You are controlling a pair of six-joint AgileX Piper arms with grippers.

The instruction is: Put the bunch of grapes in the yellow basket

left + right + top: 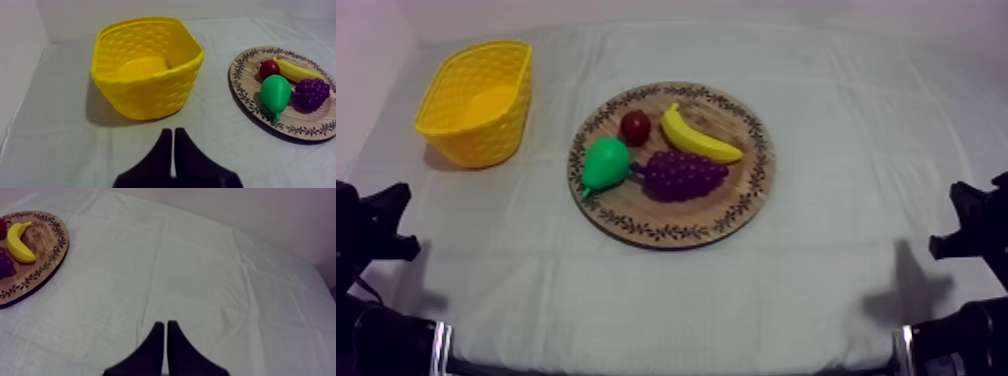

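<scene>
A purple bunch of grapes (682, 175) lies on the round wooden board (741, 205) in the middle of the table, between a green pear (605, 164) and a banana (699, 136). The yellow basket (477, 100) stands empty at the far left. My left gripper (384, 218) rests low at the left edge; its fingers lie together as a narrow wedge (173, 142) above the cloth in front of the basket (145, 70), with the grapes (311, 93) off on the board (245, 87). My right gripper (964, 220) rests low at the right, shut (165, 333), well away from the board (37, 270).
A small red fruit (634, 126) sits on the board behind the pear. Bare cloth (836, 290) spreads around the board and across the right half of the table. A pale wall runs along the table's far side.
</scene>
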